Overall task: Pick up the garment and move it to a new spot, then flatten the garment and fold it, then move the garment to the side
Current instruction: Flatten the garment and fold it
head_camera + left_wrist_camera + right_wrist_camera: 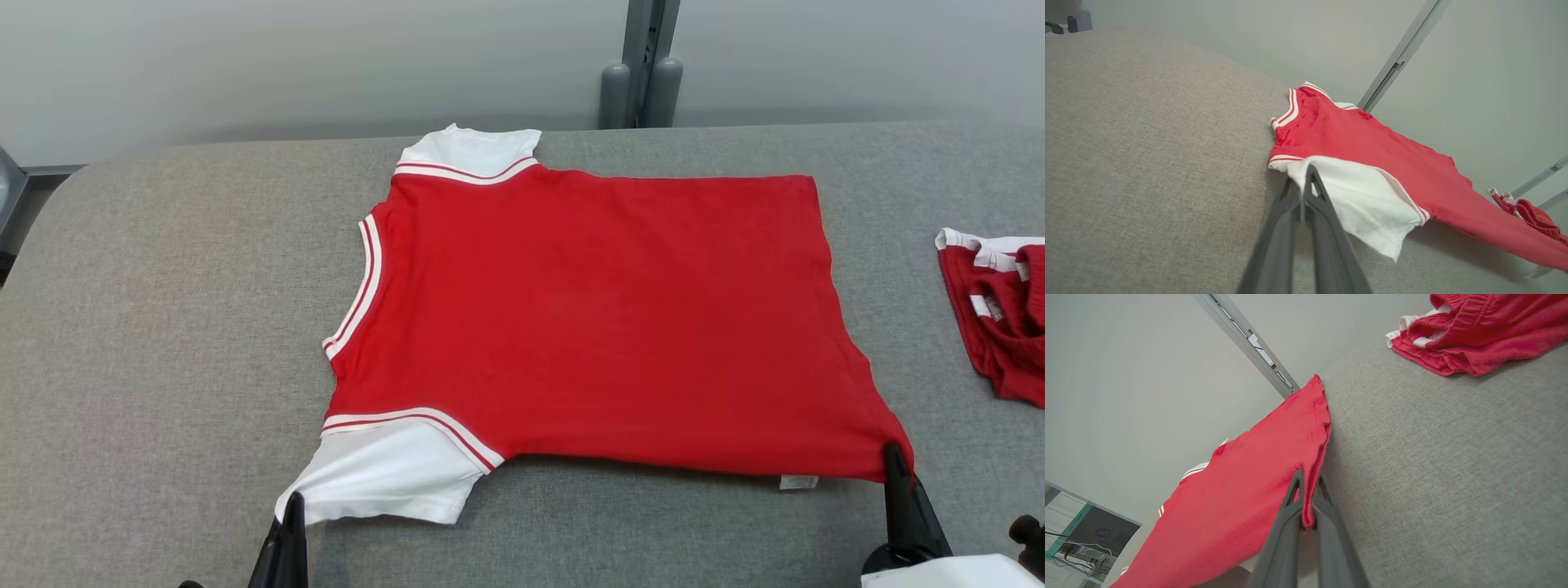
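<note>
Flattening looks done and the fold is judged in hand: the left gripper (292,500) is clenched on the near white sleeve (392,474), the right gripper (891,451) on the near-right hem corner (865,453), and both must next lift and travel evenly toward the far edge. The garment (588,310), red with striped white sleeves, lies spread flat mid-way across the table (163,327), neckline left.

- Looking down from the head across the table (163,327) toward its far edge.
- Skimming low and close from both wrists at its near edge, sharing the garment (588,318).
</note>
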